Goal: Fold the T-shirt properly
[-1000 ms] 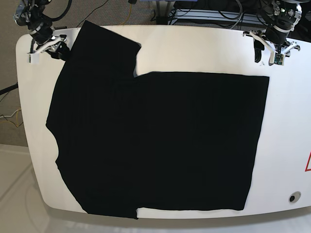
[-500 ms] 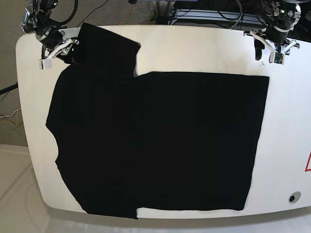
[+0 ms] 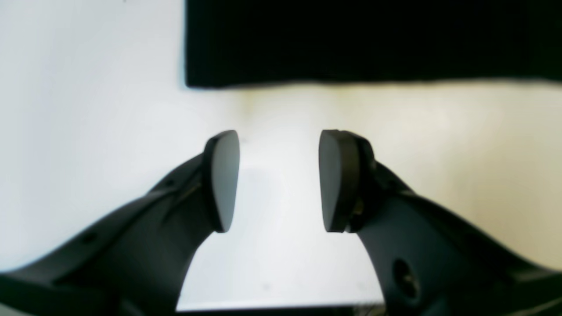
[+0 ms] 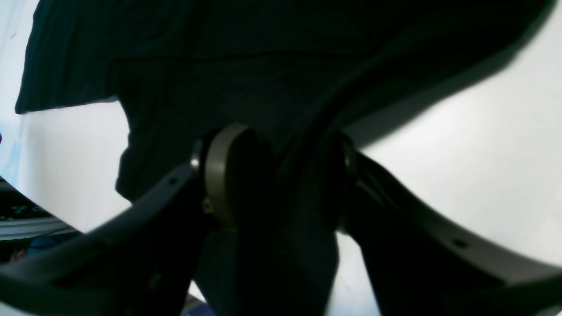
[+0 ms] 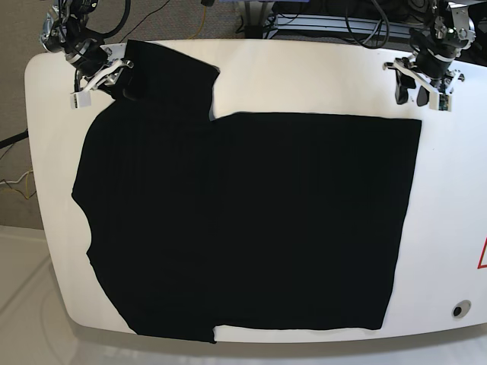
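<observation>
T-shirt [image 5: 251, 220] flat on the table [image 5: 449, 190]

White table [image 5: 319, 76] with cables and metal bars [image 5: 327, 32] beyond its far edge.
A round, dark-centred fitting [image 5: 461, 309] sits in the near right corner, with red lines [image 5: 482, 258] farther back at the right edge; on the left, a black rod [image 5: 14, 141] and thin wires [image 5: 15, 182], one yellowish, show against a speckled grey-brown surface [image 5: 23, 99] beside the table.
</observation>
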You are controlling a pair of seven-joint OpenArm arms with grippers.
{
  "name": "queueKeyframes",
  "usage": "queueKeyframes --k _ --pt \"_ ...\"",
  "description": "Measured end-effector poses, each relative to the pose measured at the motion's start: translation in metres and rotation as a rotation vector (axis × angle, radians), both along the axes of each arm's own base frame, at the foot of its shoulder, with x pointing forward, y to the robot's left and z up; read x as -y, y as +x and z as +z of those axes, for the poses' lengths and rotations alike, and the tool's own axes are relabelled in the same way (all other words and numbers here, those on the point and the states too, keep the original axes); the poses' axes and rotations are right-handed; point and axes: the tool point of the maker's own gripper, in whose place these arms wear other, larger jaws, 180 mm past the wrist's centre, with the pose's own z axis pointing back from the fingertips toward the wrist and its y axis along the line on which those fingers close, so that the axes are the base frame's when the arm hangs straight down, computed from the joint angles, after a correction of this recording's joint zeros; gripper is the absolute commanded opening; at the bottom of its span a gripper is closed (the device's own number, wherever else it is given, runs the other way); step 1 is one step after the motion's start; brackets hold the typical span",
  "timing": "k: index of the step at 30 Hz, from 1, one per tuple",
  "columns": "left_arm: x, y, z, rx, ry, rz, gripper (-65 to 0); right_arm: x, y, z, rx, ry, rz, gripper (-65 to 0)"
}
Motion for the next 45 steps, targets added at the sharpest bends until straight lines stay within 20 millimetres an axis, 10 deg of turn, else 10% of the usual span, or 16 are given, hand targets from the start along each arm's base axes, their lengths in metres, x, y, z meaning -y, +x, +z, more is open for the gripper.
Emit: queueKeyframes --k 23,45 --pt "-0.014 0.002 -0.019 -0.079 -0.120 0.126 -32.6 -0.010 -0.007 -0.008 -0.029 0.025 -0.005 -65.0" --pt "-0.040 0.039 -0.004 0.033 -0.457 0.223 -33.7 -0.008 -0.008 -0.008 -0.030 0.026 -0.003 -65.0"
